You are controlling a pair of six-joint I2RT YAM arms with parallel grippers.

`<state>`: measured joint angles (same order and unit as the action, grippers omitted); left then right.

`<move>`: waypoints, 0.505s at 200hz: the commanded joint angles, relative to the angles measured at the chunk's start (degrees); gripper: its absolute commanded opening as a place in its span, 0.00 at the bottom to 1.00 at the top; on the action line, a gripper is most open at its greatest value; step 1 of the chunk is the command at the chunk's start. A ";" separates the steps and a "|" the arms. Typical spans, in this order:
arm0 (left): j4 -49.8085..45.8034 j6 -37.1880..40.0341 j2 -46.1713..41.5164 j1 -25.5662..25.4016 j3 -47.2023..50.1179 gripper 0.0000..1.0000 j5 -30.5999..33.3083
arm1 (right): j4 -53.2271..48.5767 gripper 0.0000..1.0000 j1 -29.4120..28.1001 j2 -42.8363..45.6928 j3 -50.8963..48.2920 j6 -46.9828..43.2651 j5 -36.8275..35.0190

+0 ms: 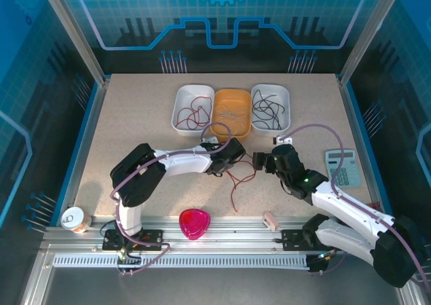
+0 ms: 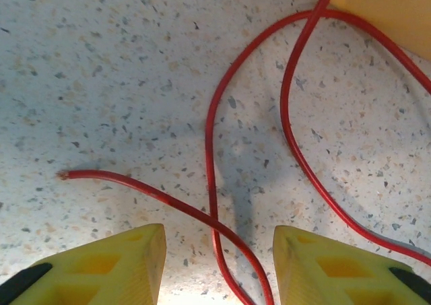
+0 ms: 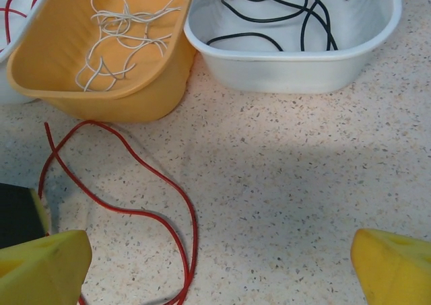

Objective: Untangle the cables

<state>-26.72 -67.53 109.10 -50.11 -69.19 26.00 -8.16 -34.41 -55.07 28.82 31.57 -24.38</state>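
The surface (image 2: 101,83) is matt and speckled, like stone laminate. The red cable (image 2: 210,150) has a smooth, slightly glossy plastic sheath. Orange tray (image 3: 135,89) and white tray (image 3: 296,73) — smooth, shiny plastic.

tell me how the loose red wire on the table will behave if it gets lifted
Probably floppy: the red wire lies in loose loops crossing itself, so it would likely droop and trail. Being so thin, it seems light and might slip out of the left gripper.

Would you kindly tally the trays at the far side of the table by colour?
White trays: 2
Orange tray: 1
Total: 3
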 commanded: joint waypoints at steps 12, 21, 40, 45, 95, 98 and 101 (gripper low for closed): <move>-0.66 1.19 1.78 -0.43 -2.08 0.46 -2.06 | 2.37 1.00 0.71 0.49 -0.98 1.64 0.94; -0.78 1.24 1.99 -0.43 -2.12 0.46 -2.31 | 2.00 1.00 0.68 0.42 -0.84 1.83 1.01; -1.13 1.07 2.17 -0.43 -1.98 0.36 -2.65 | 1.92 1.00 0.66 0.55 -0.86 2.00 1.53; -1.15 1.06 2.10 -0.43 -1.92 0.31 -2.77 | 1.97 1.00 0.66 0.58 -0.91 2.08 1.68; -0.23 2.18 -0.89 -0.43 -1.33 0.08 -3.24 | 2.49 1.00 0.70 -0.48 -0.78 2.44 2.84; -0.19 2.31 -1.22 -0.44 -1.26 0.08 -3.19 | 2.47 1.00 0.67 -0.52 -0.67 2.44 2.89; -0.03 2.38 -1.58 -0.43 -1.11 0.08 -3.23 | 2.41 1.00 0.66 -0.60 -0.69 2.44 2.85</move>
<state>-26.70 -66.22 110.15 -50.13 -69.93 23.51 -7.33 -34.41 -55.13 28.47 33.04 -22.00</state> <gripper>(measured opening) 0.079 0.996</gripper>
